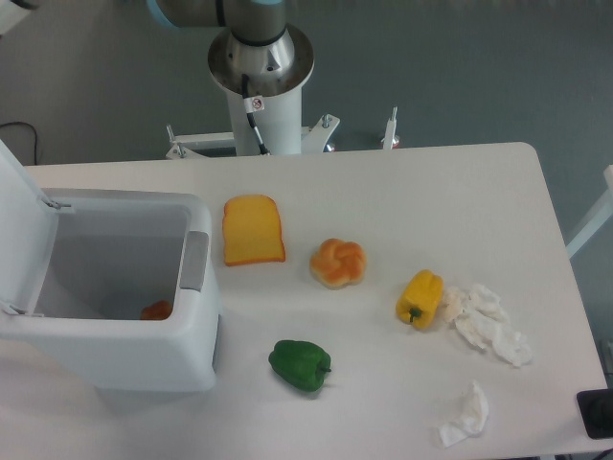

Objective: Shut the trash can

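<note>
Trash can (115, 335) is sitting at the table's (402, 192) left edge, its lid (21, 225) standing open at the far left. In the fixed camera view, you are seeing only the arm's base (259, 67); the gripper is out of frame, so its state is unknowable. Closing has not begun; next, you would need to push that lid down.

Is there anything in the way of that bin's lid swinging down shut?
Nothing visible blocks it. The lid stands open at the left of the trash can, and the rim is bare. A small orange item lies low inside, well below the rim. The claw is out of view.
</note>
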Robot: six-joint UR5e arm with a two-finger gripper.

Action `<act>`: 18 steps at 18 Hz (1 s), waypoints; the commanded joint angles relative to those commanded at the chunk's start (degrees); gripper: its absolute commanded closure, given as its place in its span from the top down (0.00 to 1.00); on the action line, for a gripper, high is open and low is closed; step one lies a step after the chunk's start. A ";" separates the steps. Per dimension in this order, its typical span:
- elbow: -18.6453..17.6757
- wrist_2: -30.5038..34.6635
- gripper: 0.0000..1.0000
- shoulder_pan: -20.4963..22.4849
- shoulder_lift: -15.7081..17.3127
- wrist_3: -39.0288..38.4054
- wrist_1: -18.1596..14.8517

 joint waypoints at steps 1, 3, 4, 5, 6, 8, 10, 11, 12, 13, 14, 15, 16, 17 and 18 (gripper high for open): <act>0.00 0.00 1.00 0.09 0.00 0.00 0.00; -0.09 0.09 1.00 0.26 0.17 0.00 0.00; 0.00 0.52 1.00 0.44 0.26 0.09 0.00; -0.09 1.66 1.00 0.44 0.35 0.17 0.09; -0.09 2.89 1.00 0.53 0.44 0.17 0.18; -0.09 4.48 1.00 1.14 0.61 0.35 0.18; -0.18 4.66 1.00 2.37 0.79 1.05 0.18; -0.26 4.66 1.00 2.90 0.79 1.05 0.18; -0.44 4.66 1.00 3.16 0.88 1.05 0.18; -0.70 5.18 1.00 3.34 0.97 1.14 0.18; -0.70 6.58 1.00 3.95 1.05 1.23 0.18; -0.70 8.07 1.00 4.39 1.32 1.49 0.26; -0.79 9.04 1.00 4.57 1.41 2.36 0.18; -1.14 9.84 1.00 4.66 1.41 2.98 0.18; -1.84 10.45 1.00 4.66 1.67 3.07 0.18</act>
